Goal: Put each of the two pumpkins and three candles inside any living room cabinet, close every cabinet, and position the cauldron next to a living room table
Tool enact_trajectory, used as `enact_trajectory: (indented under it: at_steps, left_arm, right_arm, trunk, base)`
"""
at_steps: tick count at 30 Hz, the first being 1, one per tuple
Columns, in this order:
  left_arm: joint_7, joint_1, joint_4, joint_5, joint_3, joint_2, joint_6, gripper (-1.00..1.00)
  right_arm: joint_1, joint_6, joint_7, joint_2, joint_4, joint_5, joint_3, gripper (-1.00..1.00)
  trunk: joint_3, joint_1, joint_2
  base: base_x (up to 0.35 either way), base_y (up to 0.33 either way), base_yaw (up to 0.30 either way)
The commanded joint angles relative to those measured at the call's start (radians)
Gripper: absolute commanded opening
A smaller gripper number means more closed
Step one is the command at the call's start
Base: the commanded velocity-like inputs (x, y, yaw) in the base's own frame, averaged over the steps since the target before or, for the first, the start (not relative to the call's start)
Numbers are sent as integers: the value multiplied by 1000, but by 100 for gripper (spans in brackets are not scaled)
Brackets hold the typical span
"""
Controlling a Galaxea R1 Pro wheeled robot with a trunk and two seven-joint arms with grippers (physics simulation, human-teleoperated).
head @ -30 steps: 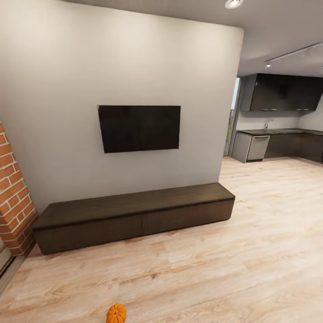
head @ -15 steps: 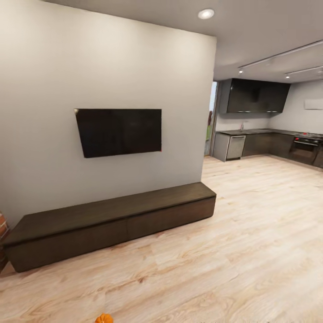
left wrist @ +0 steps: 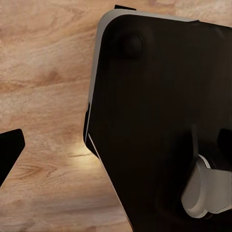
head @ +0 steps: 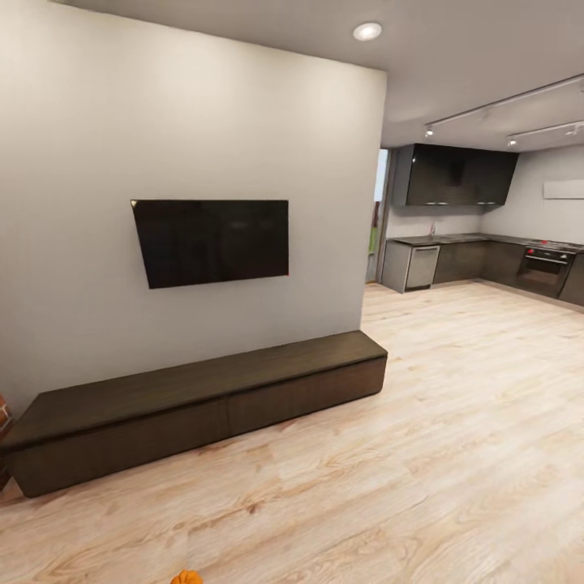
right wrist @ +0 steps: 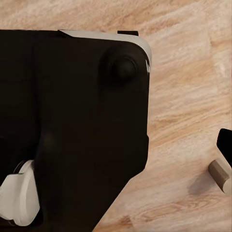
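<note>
Pumpkin (head: pixel 187 577) first: an orange sliver at the near floor edge, well short of the cabinet (head: pixel 195 405), so you have yet to collect it. Both wrist views look down past the robot's dark base (left wrist: pixel 154 121) at plank floor (head: pixel 454 454), which suggests the arms hang stowed for driving. A grey-tan stub (right wrist: pixel 221 175) lies on the floor just beside the base in the right wrist view, possibly a candle, too cropped to be sure. You cannot tell how either set of jaws stands; only dark slivers of finger show. The cabinet runs long and low against the grey wall, its flat fronts shut, none opened for loading yet. A TV (head: pixel 211 242) hangs above the cabinet. Beyond the cabinet's right end the kitchen (head: pixel 478 243) opens up, no part of your job.
</note>
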Motion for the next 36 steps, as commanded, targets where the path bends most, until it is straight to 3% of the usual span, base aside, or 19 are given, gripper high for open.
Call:
enact_trajectory:
  at_steps: [1, 13, 15, 17, 19, 20, 23, 28, 36]
  left_arm:
    - [-1, 0, -1, 7, 1, 0, 0, 100]
    - [5, -1, -33, 25, 1, -1, 0, 100]
    - [6, -1, -62, 69, 5, 0, 2, 100]
    - [7, -2, -72, 88, 5, 2, 8, 100]
    - [11, -2, -78, 98, 5, 3, 24, 100]
    - [23, -4, -81, 102, 5, 4, 49, 100]
    - [45, -10, -87, 104, 5, 4, 85, 100]
    - [67, -83, -101, 107, 4, 8, 181, 100]
    - [71, -160, -105, 111, 6, 9, 237, 100]
  right_arm:
    - [-1, -1, 0, 0, 0, 0, 0, 100]
    - [-1, -1, -3, 0, -3, -1, -1, 100]
    - [-1, 1, -7, -1, -15, 0, -2, 100]
    - [-1, 5, -9, -1, -21, 9, 1, 100]
    - [-3, 11, -12, -1, -36, 52, 13, 100]
    - [-16, 36, -15, -1, -65, 104, 20, 100]
    - [-55, 121, -15, 0, -93, 133, 23, 100]
    - [-173, 240, -14, 0, -104, 146, 24, 100]
    - [-285, 261, -14, 0, -106, 150, 26, 100]
  trunk:
    - [2, -4, 6]
    - [39, -50, 90]
    - [46, -57, 104]
    - [52, -65, 118]
    - [58, -73, 132]
    - [61, -77, 139]
    - [71, -88, 160]
    - [86, -107, 195]
    - [111, -138, 251]
  base:
    - [0, 0, 0]
    - [0, 0, 0]
    - [0, 0, 0]
    - [0, 0, 0]
    - [0, 0, 0]
    - [0, 0, 0]
    - [0, 0, 0]
    - [0, 0, 0]
    - [0, 0, 0]
